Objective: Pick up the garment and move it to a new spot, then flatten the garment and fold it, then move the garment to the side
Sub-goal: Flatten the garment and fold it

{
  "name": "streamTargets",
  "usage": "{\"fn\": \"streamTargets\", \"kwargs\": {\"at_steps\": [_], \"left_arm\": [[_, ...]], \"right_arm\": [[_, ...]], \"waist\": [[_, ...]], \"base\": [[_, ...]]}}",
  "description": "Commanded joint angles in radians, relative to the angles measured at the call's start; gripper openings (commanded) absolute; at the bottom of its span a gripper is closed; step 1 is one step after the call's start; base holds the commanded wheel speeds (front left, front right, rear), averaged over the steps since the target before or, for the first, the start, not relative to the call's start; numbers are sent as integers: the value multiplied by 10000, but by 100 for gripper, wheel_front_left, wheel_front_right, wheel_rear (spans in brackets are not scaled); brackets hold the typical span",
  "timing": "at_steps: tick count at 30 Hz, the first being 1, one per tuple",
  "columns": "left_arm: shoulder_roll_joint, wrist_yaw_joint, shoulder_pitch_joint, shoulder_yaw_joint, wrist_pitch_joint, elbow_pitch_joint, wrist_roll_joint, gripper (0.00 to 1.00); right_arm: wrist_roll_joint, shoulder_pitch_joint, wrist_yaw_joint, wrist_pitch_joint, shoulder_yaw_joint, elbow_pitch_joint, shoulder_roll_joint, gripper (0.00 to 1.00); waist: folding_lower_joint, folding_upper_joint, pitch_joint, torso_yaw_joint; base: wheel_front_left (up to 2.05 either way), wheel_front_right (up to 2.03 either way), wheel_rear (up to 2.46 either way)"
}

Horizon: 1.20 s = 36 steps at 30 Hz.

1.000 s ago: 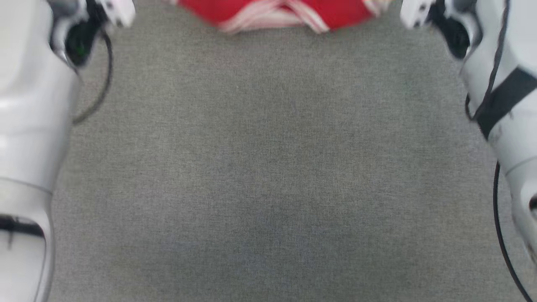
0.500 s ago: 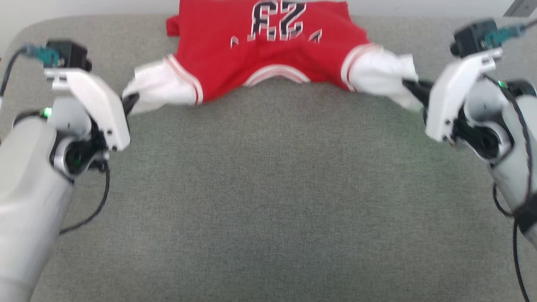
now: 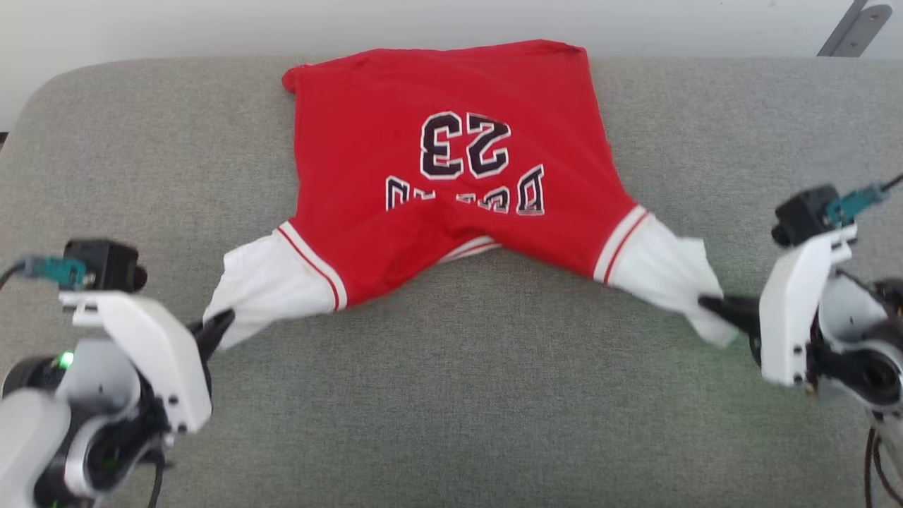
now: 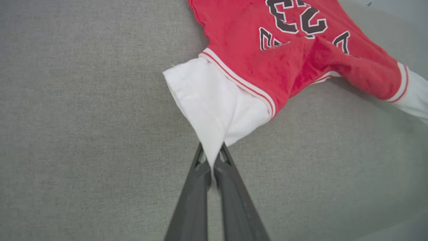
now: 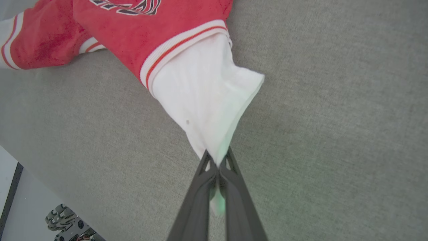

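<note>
Now garment (image 3: 451, 176) lies spread over far half of cushion (image 3: 451, 409), hem at far edge, number 23 upside down. Lettering under number partly lost in fold; collar mostly tucked under. Near left corner, left gripper (image 3: 220, 326) clamps white sleeve tip; near right edge, right gripper (image 3: 712, 305) clamps other sleeve tip. Sleeve ends bunched, hidden between fingers.

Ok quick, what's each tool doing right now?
Left tool: closed on a white sleeve of the thin red jersey shirt.
Right tool: closed on the shirt's other white sleeve.
</note>
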Motion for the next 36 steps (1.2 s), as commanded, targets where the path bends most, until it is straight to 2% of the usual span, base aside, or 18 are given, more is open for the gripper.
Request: {"fn": "streamTargets", "kwargs": {"at_steps": [1, 7, 14, 17, 20, 24, 26, 27, 28, 30, 33, 36], "left_arm": [[260, 378, 557, 163, -59, -674, -165, 0], [804, 1347, 2221, 395, -156, -2267, -377, 0], [1034, 2103, 3727, 404, -120, -3113, -763, 0], [934, 2178, 4157, 273, -129, -3324, -841, 0], [784, 2114, 4309, 160, -262, -3263, -832, 0], [548, 1957, 4159, 8, -340, -3057, -778, 0], [314, 1726, 3844, -94, -439, -2754, -642, 0], [209, 1640, 3760, -136, -474, -2661, -624, 0], [115, 1535, 3651, -180, -494, -2562, -583, 0], [-25, 1386, 3450, -232, -611, -2342, -539, 0], [-244, 1203, 3247, -282, -762, -2109, -484, 0], [-377, 1062, 3179, -321, -895, -1939, -419, 0]], "right_arm": [[-46, 614, -2, 546, -340, -600, -6, 0], [-287, 2521, -2, 2411, -1622, -2699, 269, 0], [-929, 4682, -3, 4399, -3068, -4547, 1047, 0], [-1138, 5401, -3, 5069, -3496, -5102, 1448, 0], [-1484, 5807, -3, 5183, -3748, -5362, 1814, 0], [-1799, 5836, -3, 4925, -3664, -5153, 2096, 0], [-2218, 5514, -3, 4258, -3424, -4555, 2222, 0], [-2432, 5365, -2, 3966, -3282, -4349, 2169, 12], [-2532, 5240, -2, 3703, -3133, -4088, 2141, 35], [-2649, 5063, -2, 3251, -2961, -3575, 2198, 100], [-2632, 4672, -6, 2706, -2877, -3391, 2174, 100], [-2612, 4406, -5, 2391, -3012, -3751, 2044, 100]], "waist": [[0, 0, 6, -3], [0, 0, 101, -10], [0, 0, 290, 21], [0, 0, 385, 63], [0, 0, 476, 136], [0, 0, 573, 171], [0, 0, 671, 182], [0, 0, 693, 183], [0, 0, 715, 186], [0, 0, 730, 190], [0, 0, 745, 206], [0, 0, 745, 231]], "base": [[0, 0, 0], [0, 0, 0], [0, 0, 0], [0, 0, 0], [0, 0, 0], [0, 0, 0], [0, 0, 0], [0, 0, 0], [0, 0, 0], [0, 0, 0], [0, 0, 0], [0, 0, 0]]}}
